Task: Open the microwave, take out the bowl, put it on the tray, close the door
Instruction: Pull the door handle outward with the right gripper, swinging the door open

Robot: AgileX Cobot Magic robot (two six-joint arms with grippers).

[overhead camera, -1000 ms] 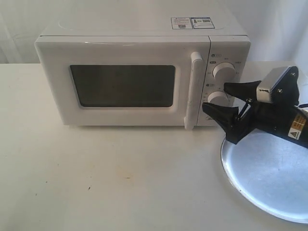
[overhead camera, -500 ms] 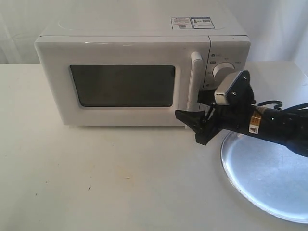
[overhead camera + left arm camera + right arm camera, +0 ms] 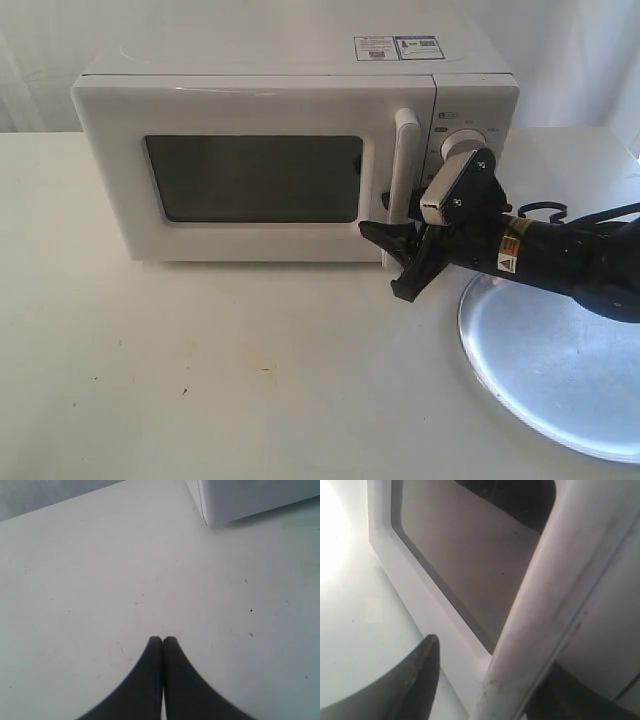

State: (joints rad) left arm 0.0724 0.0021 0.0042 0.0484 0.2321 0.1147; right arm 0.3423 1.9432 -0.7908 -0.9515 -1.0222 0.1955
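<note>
door (image 3: 255, 105) shut, right gripper (image 3: 378, 215) astride handle (image 3: 404, 170) — unclamped

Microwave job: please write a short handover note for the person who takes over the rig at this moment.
Right gripper: open, jaws on either side of the handle, low on the bar, not closed on it.
Left gripper: shut, holding nothing, over the table near a corner of the microwave.
Things: door shut; bowl not visible, the window is dark; tray on the table right of the microwave, without the bowl.
Done: nothing yet.
Left: grip handle, pull door open, take out bowl, set it on tray, close door.
</note>
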